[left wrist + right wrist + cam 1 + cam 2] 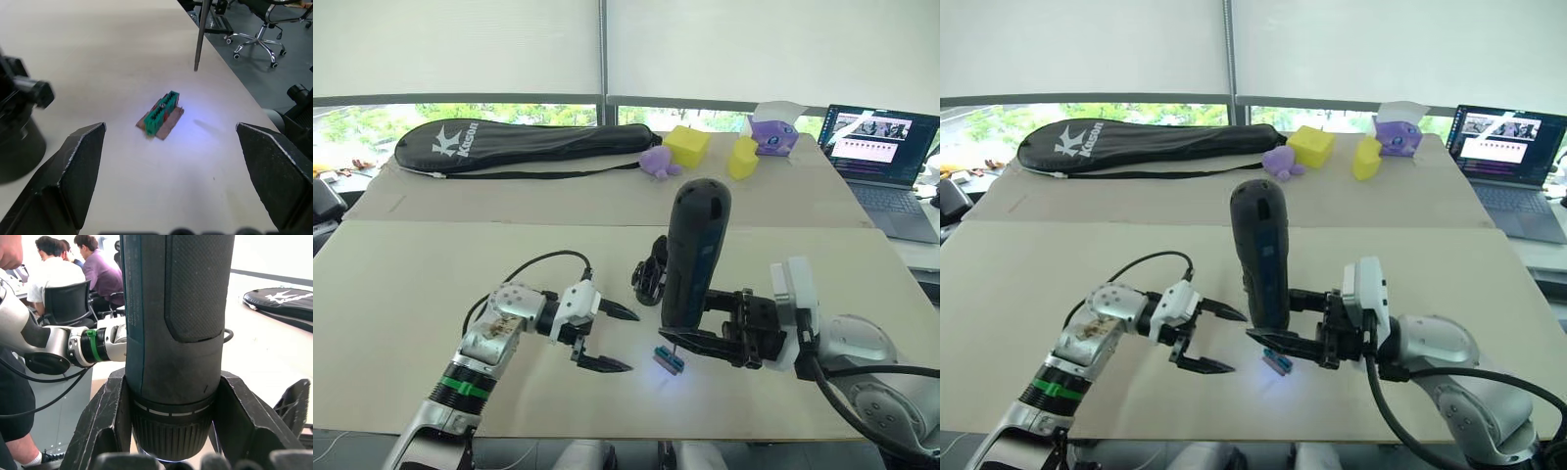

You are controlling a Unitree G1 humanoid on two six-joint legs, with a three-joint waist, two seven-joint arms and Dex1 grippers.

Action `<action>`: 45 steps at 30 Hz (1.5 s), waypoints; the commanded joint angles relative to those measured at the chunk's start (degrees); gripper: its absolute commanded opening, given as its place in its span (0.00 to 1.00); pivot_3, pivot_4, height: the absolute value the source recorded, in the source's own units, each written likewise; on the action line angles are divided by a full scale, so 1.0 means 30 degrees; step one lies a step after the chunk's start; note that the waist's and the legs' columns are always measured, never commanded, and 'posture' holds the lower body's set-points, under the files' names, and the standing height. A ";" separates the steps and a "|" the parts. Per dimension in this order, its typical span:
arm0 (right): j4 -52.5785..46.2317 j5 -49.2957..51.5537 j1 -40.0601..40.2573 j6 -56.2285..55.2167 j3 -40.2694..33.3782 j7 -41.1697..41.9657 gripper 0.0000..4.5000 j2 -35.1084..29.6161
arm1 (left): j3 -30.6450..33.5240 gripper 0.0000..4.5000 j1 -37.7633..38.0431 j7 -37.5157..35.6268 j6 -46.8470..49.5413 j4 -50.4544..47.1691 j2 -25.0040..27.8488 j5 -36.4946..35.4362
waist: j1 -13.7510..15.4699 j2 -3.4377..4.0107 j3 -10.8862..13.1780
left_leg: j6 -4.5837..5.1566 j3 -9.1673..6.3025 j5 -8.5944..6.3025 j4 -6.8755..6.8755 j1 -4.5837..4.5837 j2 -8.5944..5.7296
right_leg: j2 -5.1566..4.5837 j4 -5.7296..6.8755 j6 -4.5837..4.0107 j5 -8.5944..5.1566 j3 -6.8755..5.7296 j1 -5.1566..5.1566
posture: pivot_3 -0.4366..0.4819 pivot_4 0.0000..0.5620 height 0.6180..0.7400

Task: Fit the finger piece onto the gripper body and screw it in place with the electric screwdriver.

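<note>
My right gripper (693, 328) is shut on the electric screwdriver (695, 250), holding the dark grey cylinder upright with its thin bit (200, 34) pointing down and its white light on the table. Just under the bit lies a small green-and-brown block (668, 360). The gripper body (649, 277) stands behind the screwdriver, partly hidden by it, and its black base also shows in the left wrist view (19, 127). My left gripper (612, 339) is open, to the left of the block, with nothing between its fingers. The finger piece is on the gripper body.
A black racket bag (519, 145), yellow blocks (687, 145) and purple toys (771, 135) lie at the far side of the table. A laptop (881, 147) stands at the far right. The table's front edge (636, 436) is close. People sit beyond the table (98, 269).
</note>
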 commanded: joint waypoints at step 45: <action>0.0556 -0.4076 0.1247 -0.3757 0.1127 -0.0086 0.43 0.2192 | -0.2190 1.00 -0.0570 0.1891 -0.2438 0.1593 -0.1555 0.1039 | -0.0041 0.0000 0.0000 | -0.0005 0.0004 0.0003 -0.0004 0.0003 -0.0004 | 0.0010 0.0002 0.0000 -0.0001 -0.0002 -0.0005 | 0.48 0.27 1.00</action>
